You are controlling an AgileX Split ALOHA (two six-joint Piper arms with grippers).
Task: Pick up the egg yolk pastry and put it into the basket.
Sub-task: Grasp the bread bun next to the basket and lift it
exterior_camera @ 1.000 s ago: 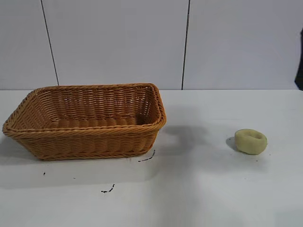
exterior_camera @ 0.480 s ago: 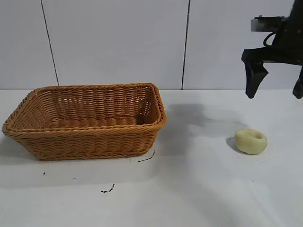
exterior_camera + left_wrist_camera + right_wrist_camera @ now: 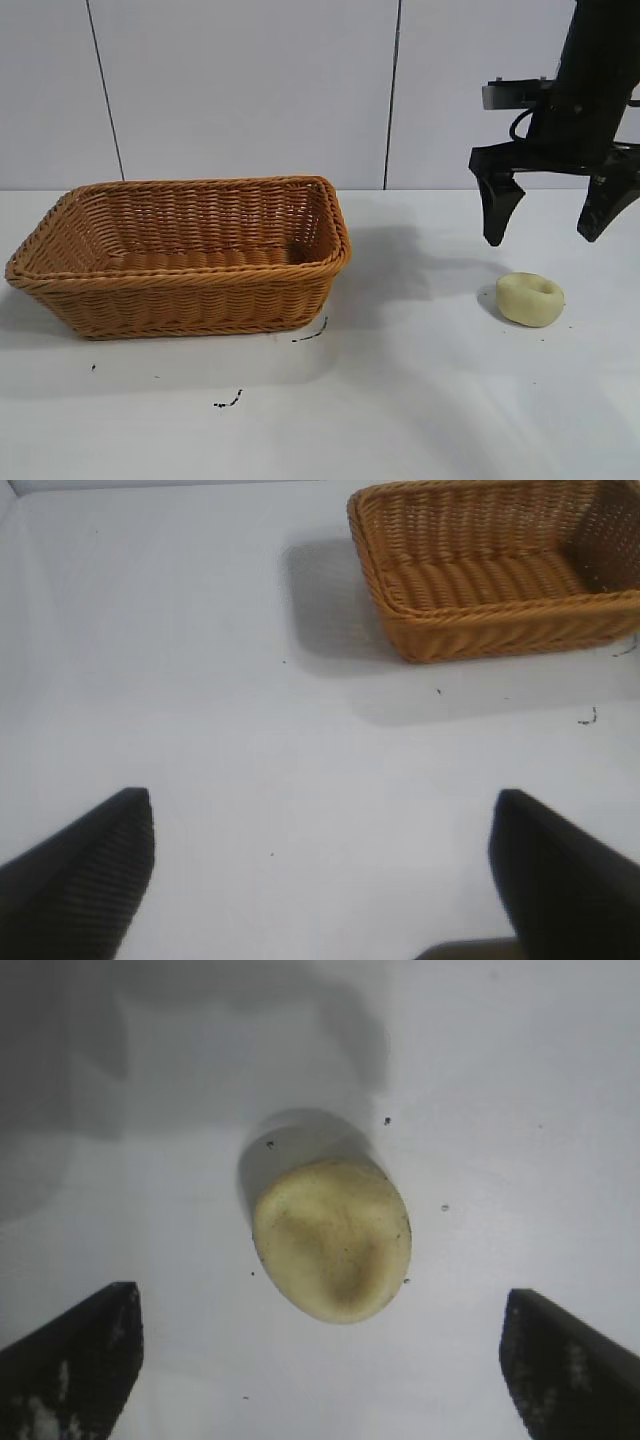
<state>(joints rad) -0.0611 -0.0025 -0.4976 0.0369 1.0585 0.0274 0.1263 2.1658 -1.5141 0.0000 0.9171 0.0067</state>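
Observation:
The egg yolk pastry [image 3: 530, 298] lies on the white table at the right, a pale yellow lump with a dimple; it also shows in the right wrist view [image 3: 332, 1237]. My right gripper [image 3: 547, 239] hangs open above and just behind it, one finger on each side, not touching; in the right wrist view the right gripper [image 3: 325, 1335] is empty. The orange-brown wicker basket [image 3: 180, 290] stands at the left, empty; it also shows in the left wrist view [image 3: 480, 630]. My left gripper [image 3: 322, 825] is open and empty over bare table, out of the exterior view.
The white table [image 3: 400, 400] has a few small dark marks [image 3: 228, 403] in front of the basket. A panelled white wall [image 3: 250, 90] stands behind. The right arm casts a shadow on the table between the basket and the pastry.
The right arm came in from the upper right and moved down and left. It now hangs over the pastry. The pastry and the basket have not moved.

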